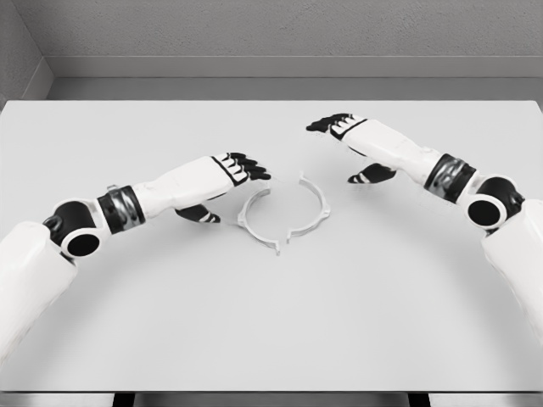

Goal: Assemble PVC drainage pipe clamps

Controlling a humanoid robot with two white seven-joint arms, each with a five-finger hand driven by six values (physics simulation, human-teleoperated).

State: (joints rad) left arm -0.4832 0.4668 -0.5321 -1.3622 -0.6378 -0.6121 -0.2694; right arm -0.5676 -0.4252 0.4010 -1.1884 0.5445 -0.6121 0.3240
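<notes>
Status: two white clamp halves lie flat on the grey table point(102, 322), just right of frame centre. Left clamp half point(254, 216) and right clamp half point(312, 208) face each other, arcs curving outward so together they nearly outline a ring. Ends don't look mated: visible gap at the top, and at the bottom the tabs sit near each other but look offset. Can't tell whether the bottom tabs actually touch.

My left hand point(237, 168) is at centre-left, hovering just beside the upper end of the left half. Fingers extended and loosely together, pointing right, thumb tucked below. Holding nothing. Might be brushing the top tab, can't confirm from this angle.

My right hand point(339, 125) is upper right of centre, well clear of the right half. Fingers extended, slightly curled, pointing left, thumb hanging low. Also empty.

Progress call: early. Halves are roughly pre-positioned, nothing grasped, nothing joined. No pipe or fasteners in view.

Left to do, as I read it: get both hands onto the halves, close the top gap, line up the bottom tabs, press together. Thin flat parts, so picking them off the table looks fiddly; sliding them may be easier.
</notes>
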